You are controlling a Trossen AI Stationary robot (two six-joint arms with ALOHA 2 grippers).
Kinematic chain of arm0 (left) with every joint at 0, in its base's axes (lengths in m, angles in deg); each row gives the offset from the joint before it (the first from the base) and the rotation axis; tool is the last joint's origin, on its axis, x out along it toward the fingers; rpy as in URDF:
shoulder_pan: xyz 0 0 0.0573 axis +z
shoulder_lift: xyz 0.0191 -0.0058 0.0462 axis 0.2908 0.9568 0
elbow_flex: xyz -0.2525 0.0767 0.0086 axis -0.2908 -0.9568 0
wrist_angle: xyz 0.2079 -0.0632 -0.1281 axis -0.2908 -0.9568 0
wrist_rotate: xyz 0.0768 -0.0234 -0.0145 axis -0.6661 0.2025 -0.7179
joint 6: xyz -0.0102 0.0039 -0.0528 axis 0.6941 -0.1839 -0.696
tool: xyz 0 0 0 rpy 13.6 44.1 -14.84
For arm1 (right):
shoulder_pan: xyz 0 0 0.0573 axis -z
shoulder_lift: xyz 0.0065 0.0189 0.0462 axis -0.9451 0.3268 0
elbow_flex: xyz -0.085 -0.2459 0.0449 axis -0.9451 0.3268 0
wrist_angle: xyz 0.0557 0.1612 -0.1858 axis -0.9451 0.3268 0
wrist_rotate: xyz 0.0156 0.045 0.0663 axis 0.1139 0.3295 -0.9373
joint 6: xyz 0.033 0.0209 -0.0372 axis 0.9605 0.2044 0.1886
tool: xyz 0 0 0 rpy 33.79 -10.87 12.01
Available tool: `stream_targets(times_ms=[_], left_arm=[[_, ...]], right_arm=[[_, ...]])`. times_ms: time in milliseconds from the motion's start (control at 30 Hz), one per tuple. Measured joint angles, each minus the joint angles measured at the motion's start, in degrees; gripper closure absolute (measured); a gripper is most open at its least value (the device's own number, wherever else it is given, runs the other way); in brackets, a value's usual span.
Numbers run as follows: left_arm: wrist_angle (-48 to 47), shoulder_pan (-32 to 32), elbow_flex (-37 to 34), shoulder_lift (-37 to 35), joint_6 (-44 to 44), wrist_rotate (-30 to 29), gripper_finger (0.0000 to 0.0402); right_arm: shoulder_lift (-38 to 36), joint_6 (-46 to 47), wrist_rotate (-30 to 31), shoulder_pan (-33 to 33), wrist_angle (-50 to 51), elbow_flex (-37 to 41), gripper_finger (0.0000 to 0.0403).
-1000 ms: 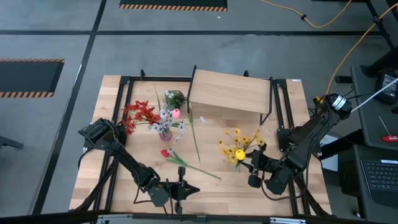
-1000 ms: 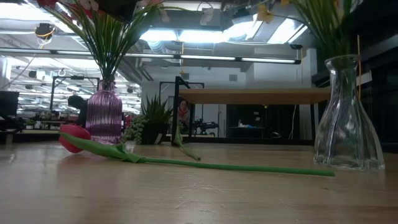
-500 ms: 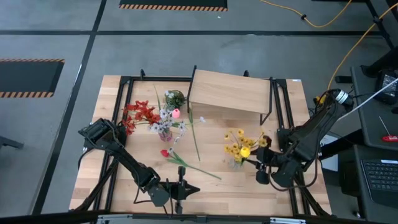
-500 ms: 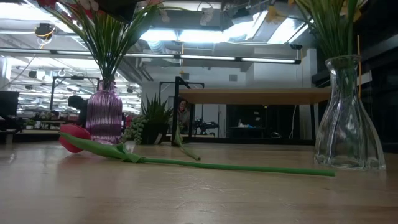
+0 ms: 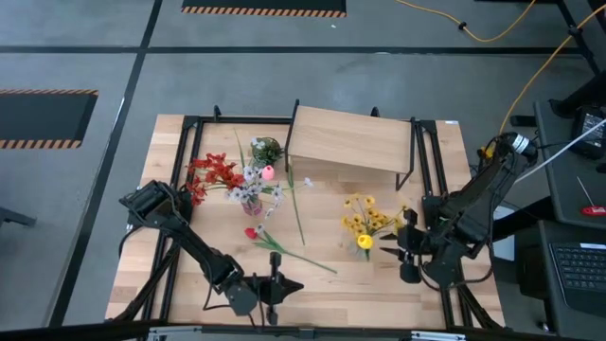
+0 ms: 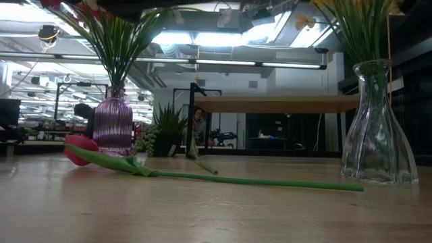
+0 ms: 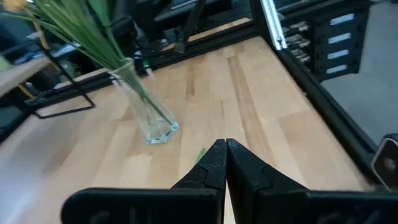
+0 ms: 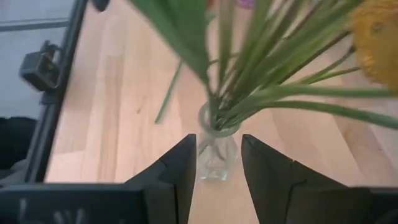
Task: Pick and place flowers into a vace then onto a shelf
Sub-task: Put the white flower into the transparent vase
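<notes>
Here I count two vases of flowers: a ribbed purple glass vase (image 6: 113, 127) with red, white and pink stems, and a clear flared glass vase (image 5: 363, 248) of yellow blooms (image 5: 365, 220). My right gripper (image 5: 401, 247) sits just beside the clear one, fingers apart. One red tulip (image 5: 284, 248) lies on the table. The light-wood shelf (image 5: 348, 140) stands behind. My left gripper (image 5: 295, 286) waits, closed.

No readable text (labels, signs) anywhere.
</notes>
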Motion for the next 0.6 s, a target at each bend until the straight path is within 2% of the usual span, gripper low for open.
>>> stream_targets(times_ms=[133,300,467,600], left_arm=[[0.1,-1.03,0.0,0.0,-1.46,-4.6,0.04],[0.1,-1.18,0.0,0.0,-8.4,-7.16,0.0399],[-3.38,0.22,0.02,0.0,-18.24,-11.66,0.0399],[-7.09,2.18,0.02,0.0,-26.11,-10.17,0.04]], right_arm=[[0.02,0.27,0.99,-3.26,-0.28,-1.93,0.0272],[0.07,-1.35,10.09,-8.07,-0.31,-2.71,0.0282],[2.07,1.61,18.55,-11.49,-0.1,-2.71,0.0308],[5.51,3.23,20.87,-12.2,-0.13,-2.71,0.0329]])
